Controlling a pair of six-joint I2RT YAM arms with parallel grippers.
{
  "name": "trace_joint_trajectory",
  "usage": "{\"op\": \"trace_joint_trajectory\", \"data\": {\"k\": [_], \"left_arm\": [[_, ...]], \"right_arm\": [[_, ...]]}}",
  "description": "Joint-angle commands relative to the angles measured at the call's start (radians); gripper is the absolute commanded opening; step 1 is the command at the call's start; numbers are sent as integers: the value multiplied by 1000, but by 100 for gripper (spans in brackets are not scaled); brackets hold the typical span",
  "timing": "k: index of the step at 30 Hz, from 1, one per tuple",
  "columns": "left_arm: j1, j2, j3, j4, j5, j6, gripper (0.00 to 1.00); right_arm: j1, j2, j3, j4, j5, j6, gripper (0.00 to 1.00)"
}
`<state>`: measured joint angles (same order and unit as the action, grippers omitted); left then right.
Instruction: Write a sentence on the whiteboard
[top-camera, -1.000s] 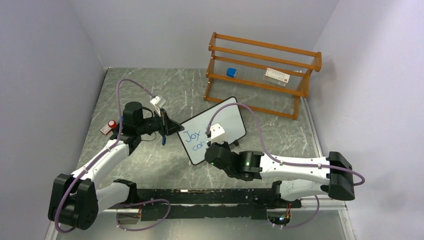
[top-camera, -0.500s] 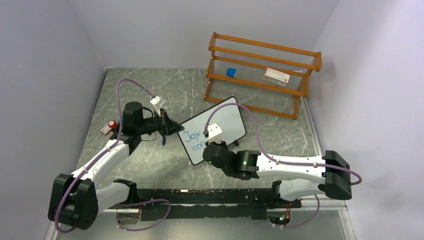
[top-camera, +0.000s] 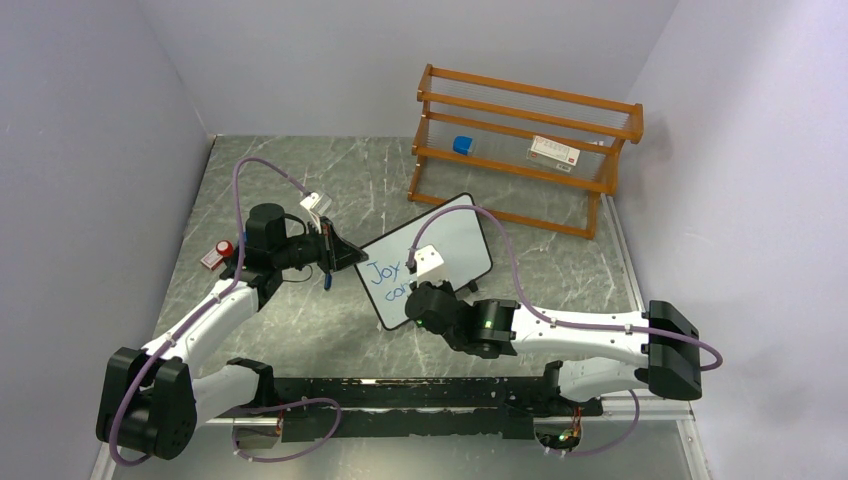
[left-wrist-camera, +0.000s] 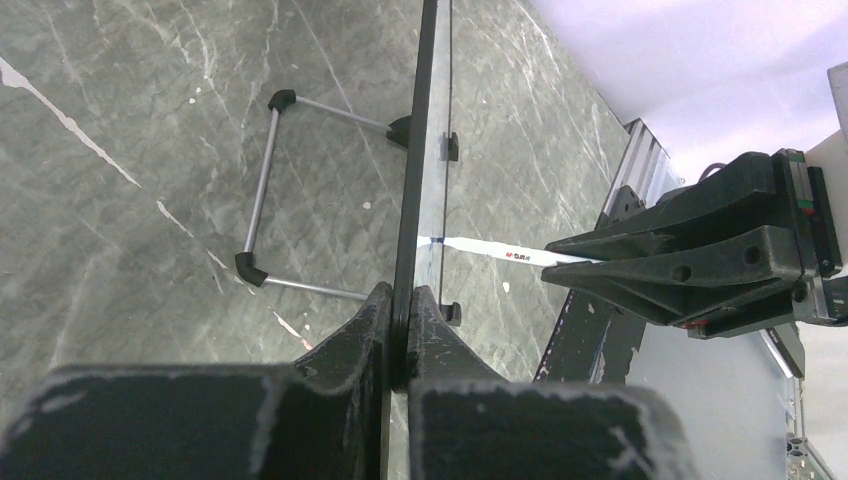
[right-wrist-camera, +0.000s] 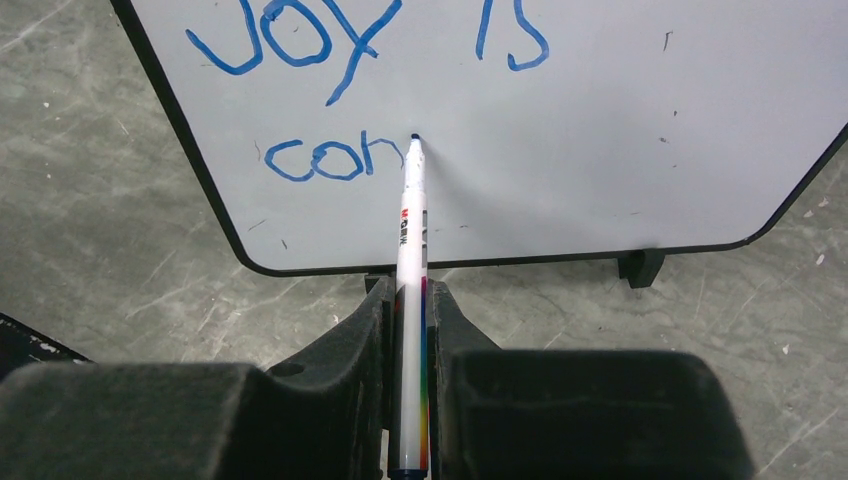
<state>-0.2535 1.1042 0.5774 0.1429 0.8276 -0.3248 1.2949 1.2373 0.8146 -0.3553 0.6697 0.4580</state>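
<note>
Sentence (right-wrist-camera: 365, 45) in blue marker ink, unfinished: two lines, the upper reading "Joy is", the lower showing three letters, "con". It lies on the left part of the face of one whiteboard (right-wrist-camera: 600, 150), white with a thin black frame and rounded corners. The whiteboard stands tilted on the grey marbled table (top-camera: 300, 330), near its middle, between the two grippers and just in front of the rack. Two small black feet show under its lower edge in the right wrist view, one partly hidden; the left wrist view shows one wire leg with black caps behind it.

One marker (right-wrist-camera: 411, 250), white with a coloured stripe, has its blue tip on the board at the end of the "n". The right gripper (right-wrist-camera: 411, 300) has its two jaws closed on the marker's barrel and points it at the board from the near side. The left gripper (left-wrist-camera: 402, 300) has its two jaws pinched on the whiteboard's black frame at the left edge.

One orange wooden rack (top-camera: 520, 150) stands at the far side of the table; it carries two things, one blue block (top-camera: 462, 145) and one white box with a red label (top-camera: 554, 150). One small red-and-white item (top-camera: 218, 252) lies on the table near the left arm.
</note>
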Motion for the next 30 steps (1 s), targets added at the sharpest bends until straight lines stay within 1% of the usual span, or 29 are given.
{"op": "trace_joint_trajectory", "data": {"k": [1, 11, 30], "left_arm": [[16, 17, -19, -65, -97, 61, 5], [16, 19, -17, -64, -98, 60, 5], [16, 17, -17, -67, -102, 63, 5]], "right_arm": [[-12, 19, -12, 19, 8, -7, 0], [-21, -4, -15, -1, 40, 2, 0], [-43, -42, -25, -27, 49, 19, 0]]}}
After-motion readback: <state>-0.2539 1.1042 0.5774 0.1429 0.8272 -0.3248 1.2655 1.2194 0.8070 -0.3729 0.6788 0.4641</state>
